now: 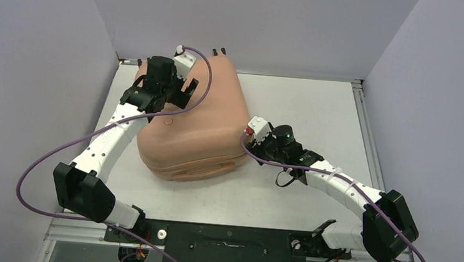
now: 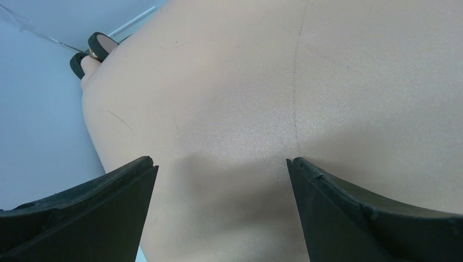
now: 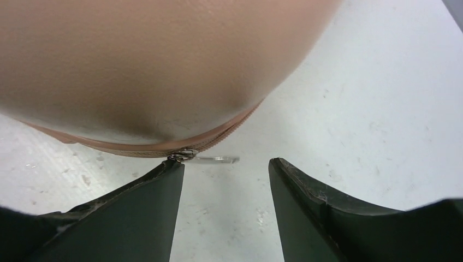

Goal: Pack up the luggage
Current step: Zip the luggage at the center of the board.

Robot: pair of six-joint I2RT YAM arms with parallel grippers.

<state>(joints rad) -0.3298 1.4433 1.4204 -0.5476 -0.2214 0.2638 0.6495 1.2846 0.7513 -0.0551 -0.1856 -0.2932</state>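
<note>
Right gripper (image 3: pixel 226 162), parted, faces the luggage (image 3: pixel 153 65) zipper pull (image 3: pixel 215 159); it sits off-centre, so I may close on nothing.

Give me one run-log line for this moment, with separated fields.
luggage: closed, on table | left pincer: open above luggage | right pincer: open near zipper pull

No writing, label, brand or number can be read in any view. The luggage (image 1: pixel 199 135) carries only a small round dot (image 1: pixel 168 121) on its upper shell, too small to tell whether it bears a mark.
</note>
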